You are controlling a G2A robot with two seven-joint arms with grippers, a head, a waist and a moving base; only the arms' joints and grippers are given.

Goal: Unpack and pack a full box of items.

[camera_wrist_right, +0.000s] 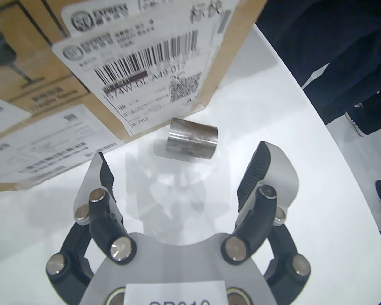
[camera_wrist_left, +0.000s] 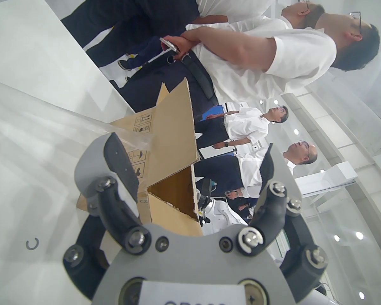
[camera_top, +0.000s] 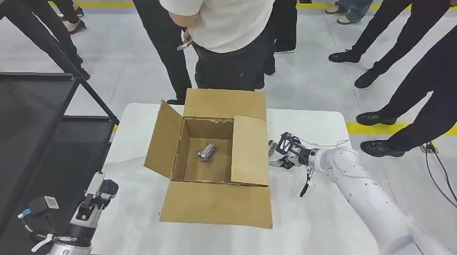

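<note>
Status at this moment: the right gripper (camera_wrist_right: 181, 157) hung low over the white table (camera_top: 300, 219) with its jaws spread wide and nothing between them. A short metal sleeve (camera_wrist_right: 192, 142) lay on its side on the table just ahead of the pads, close against the labelled outer wall of the open cardboard box (camera_top: 214, 205). One more metal part (camera_top: 206, 153) rested on the box floor, so unpacking appeared unfinished.

The left gripper (camera_wrist_left: 190, 150) sat near the table's front corner, well apart from the box, jaws likewise open and empty.

Hazards, as a judgement:
- The sleeve is round and smooth (it lay on its curved side), so an off-centre closure could roll it away or squeeze it out of the pads.
- Clearance to the box wall looked slight. A finger descending on that side could strike the cardboard, shift the box, or trap the sleeve against it.
</note>
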